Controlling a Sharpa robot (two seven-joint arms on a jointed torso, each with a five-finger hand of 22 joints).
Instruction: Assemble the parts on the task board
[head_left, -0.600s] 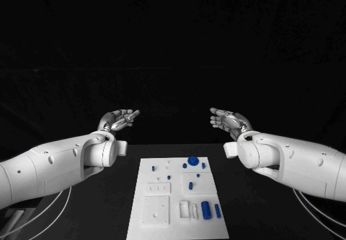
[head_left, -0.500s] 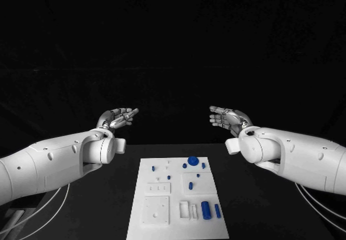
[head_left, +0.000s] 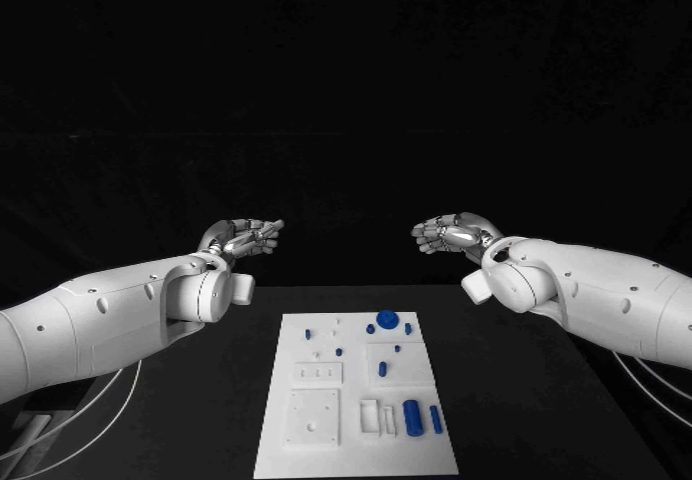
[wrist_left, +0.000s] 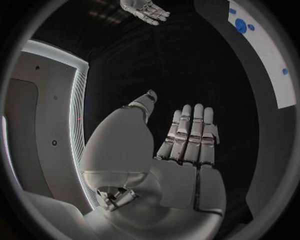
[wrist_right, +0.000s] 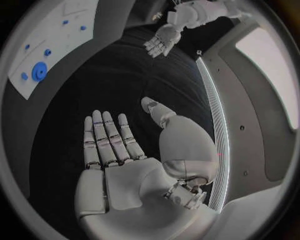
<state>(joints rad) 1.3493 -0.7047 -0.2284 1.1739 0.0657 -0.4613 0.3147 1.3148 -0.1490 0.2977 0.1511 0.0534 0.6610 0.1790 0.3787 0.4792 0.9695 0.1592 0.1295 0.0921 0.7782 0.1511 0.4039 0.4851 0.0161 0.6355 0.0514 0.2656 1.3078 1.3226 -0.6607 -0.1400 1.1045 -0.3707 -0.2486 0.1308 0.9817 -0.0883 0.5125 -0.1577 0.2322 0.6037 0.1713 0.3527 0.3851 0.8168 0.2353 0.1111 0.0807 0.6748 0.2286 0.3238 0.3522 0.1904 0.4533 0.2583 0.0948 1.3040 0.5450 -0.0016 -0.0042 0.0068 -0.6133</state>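
The right arm is shifting slightly and turning since the earlier frame. The left hand (head_left: 242, 240) and right hand (head_left: 454, 236) are hovering empty, fingers extended, beyond the task board (head_left: 325, 440). The blue parts (head_left: 413, 416) are lying untouched; a hurried descent could be scattering them.

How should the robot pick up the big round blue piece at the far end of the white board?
Probably from straight above, fingers pinching opposite sides of the big round blue piece's rim. It seems to sit flat on the task board with small blue parts close on both sides of it, and both hands are empty above the table.
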